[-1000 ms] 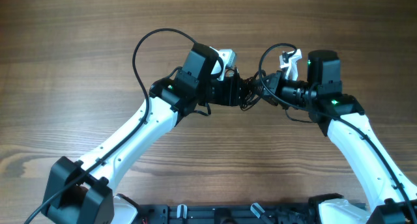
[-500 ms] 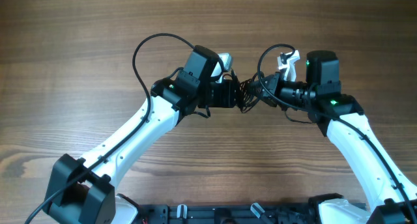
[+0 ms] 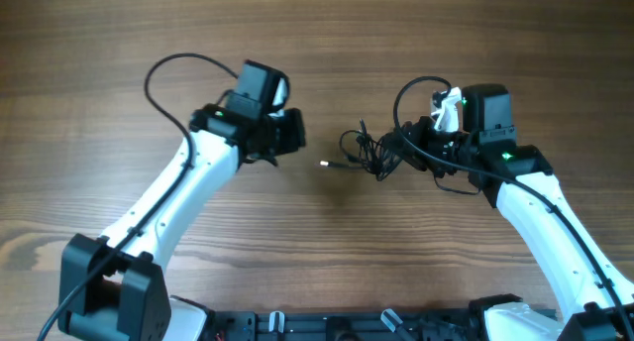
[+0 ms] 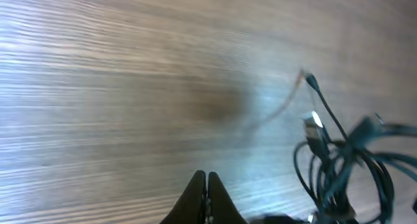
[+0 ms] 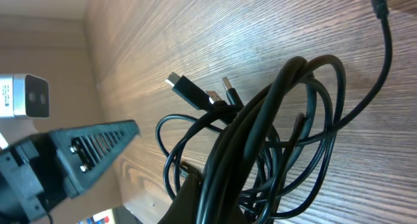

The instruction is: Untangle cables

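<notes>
We are looking at a brown wooden table (image 3: 99, 44) whose grain is running left to right. From the right wrist we are seeing a beige wall (image 5: 39, 48) beyond its edge, and pale light is glancing off the wood.

One cable bundle (image 3: 369, 153), two arms (image 3: 168, 192) (image 3: 540, 207), one table (image 3: 99, 44)
</notes>
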Tool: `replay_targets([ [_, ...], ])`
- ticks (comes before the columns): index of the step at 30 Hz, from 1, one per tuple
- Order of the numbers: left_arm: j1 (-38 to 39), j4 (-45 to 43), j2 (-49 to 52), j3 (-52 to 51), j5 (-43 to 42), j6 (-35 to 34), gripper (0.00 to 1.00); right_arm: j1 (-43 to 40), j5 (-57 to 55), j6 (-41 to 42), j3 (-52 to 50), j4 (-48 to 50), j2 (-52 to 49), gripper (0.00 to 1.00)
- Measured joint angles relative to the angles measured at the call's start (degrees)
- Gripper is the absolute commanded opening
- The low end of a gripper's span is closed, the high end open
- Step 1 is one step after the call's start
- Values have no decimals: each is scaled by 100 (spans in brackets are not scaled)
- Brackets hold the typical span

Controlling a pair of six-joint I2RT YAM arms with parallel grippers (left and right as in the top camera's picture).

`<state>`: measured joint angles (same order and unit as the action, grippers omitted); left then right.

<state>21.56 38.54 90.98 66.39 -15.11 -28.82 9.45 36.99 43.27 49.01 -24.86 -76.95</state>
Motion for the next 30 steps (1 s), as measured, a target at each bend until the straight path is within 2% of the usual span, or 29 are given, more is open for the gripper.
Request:
replay_targets([
  [1,-72,7,0,0,-17,-2,26,0,-2,0,0,0,0,4],
  [3,-142,7,0,0,-162,-11,44,0,-4,0,0,0,0,4],
  [6,-109,-9,0,0,-671,-22,51,0,-15,0,0,0,0,4],
  [10,103,-203,0,0,-1349,-39,50,0,-22,0,0,0,0,4],
  [14,402,-363,0,0,-1631,-39,50,0,-22,0,0,0,0,4],
  [22,946,-560,0,0,-1624,-42,50,0,-20,0,0,0,0,4],
  [30,1001,-601,203,0,-1493,-39,50,0,-17,0,0,0,0,4],
])
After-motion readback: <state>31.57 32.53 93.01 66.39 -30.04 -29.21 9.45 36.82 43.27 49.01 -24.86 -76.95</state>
